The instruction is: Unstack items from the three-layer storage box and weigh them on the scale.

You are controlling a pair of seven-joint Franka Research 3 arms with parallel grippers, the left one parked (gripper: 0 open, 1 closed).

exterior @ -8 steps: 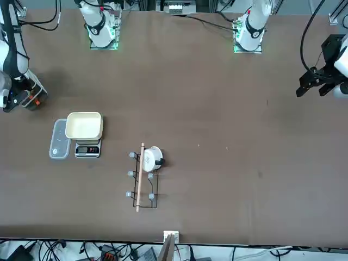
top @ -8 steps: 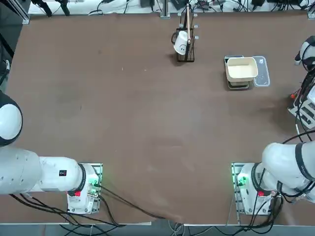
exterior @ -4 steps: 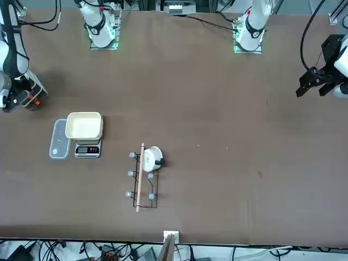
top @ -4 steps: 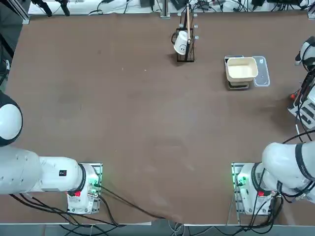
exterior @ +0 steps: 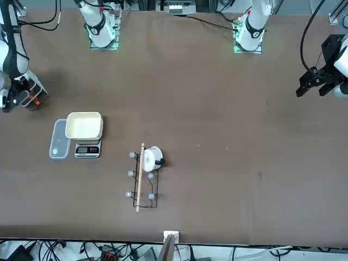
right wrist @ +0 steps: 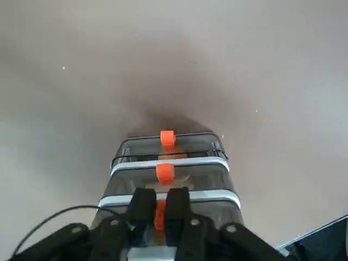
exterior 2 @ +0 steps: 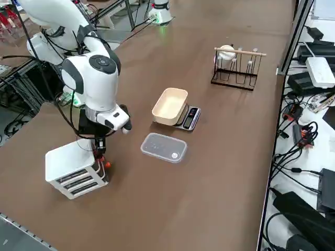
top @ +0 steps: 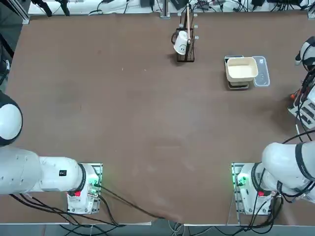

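— Nothing on the worktop has shifted since a second ago: cream bowl, scale and clear tray sit as before.
— And the right hand?
— Down at the three-layer storage box, by the worktop's edge on the robot's right side.
— How wide?
— Narrow. Its fingers pinch the orange tab of the layer nearest the hand, one on each side.
— Other tabs?
— Two more on the other layers, untouched.
— The scale?
— Well apart from the box, with the bowl on it and the tray just beside.
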